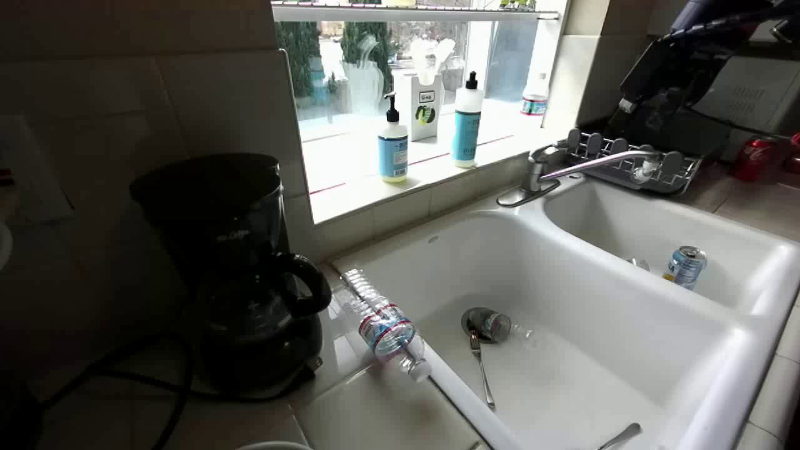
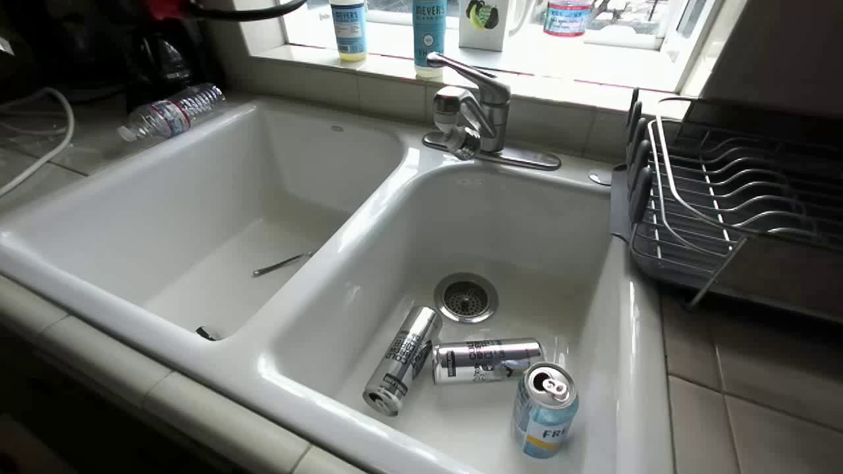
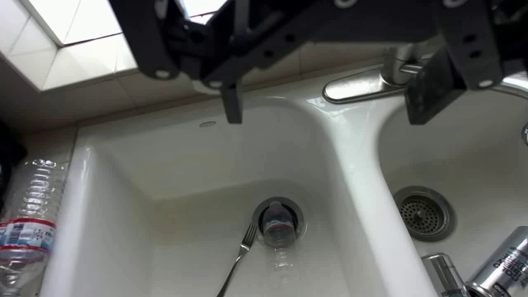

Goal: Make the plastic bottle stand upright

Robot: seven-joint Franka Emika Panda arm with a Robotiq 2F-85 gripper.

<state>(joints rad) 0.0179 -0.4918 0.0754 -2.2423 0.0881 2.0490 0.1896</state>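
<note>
The plastic bottle [image 1: 386, 329] is clear and ribbed, with a white cap and a pale label band edged in red. It lies on its side on the counter along the sink's rim, beside the black coffee maker [image 1: 234, 269]. It also shows in an exterior view [image 2: 172, 116], its cap pointing away from the window. In the wrist view the bottle [image 3: 29, 234] is at the left edge, partly cut off. My gripper [image 3: 328, 117] comes in from the top of the wrist view. Its fingers stand wide apart with nothing between them, well away from the bottle.
Another clear bottle [image 3: 279, 225] lies at the drain in the sink, beside a fork [image 3: 243, 249]. The other basin holds several cans [image 2: 487, 360]. The faucet [image 2: 494, 118] stands behind the sink, soap bottles [image 1: 394, 150] on the sill. A dish rack [image 2: 737, 191] stands beside the sink.
</note>
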